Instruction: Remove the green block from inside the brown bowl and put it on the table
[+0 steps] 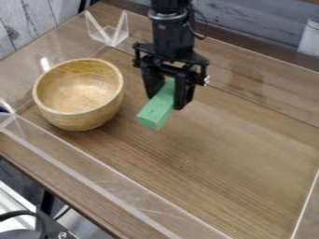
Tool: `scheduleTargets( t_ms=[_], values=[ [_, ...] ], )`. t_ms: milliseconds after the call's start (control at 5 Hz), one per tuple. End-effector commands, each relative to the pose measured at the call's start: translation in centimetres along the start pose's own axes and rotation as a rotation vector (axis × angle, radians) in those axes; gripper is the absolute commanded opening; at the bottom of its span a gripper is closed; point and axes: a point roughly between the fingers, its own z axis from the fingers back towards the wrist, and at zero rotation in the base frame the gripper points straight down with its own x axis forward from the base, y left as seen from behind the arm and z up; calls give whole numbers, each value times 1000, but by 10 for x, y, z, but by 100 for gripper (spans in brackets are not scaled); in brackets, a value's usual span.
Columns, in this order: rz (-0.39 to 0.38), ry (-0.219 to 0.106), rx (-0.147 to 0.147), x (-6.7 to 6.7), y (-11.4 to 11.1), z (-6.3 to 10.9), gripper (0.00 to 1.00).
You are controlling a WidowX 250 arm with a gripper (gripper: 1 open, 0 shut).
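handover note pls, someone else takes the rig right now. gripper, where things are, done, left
Gripper: shut on the green block, pointing down, over the table right of the bowl.
Green block: held by its upper end, tilted, lower end close to the tabletop; whether it touches cannot be told.
Brown bowl: on the table at left, empty.
Done: block is out of the bowl.
Left: set the block on the bare wood beside the bowl, open, lift clear.

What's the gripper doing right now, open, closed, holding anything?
Gripper: closed on the green block, held over the table, to the right of the brown bowl.
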Motion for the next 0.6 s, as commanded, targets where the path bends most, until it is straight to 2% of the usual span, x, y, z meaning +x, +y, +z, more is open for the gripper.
scheduleTargets(
  t_ms=[0, 400],
  values=[
    [-21, -26, 37, -6, 6, -1, 0],
    [-32, 7, 55, -10, 15, -40, 0]
  ],
)
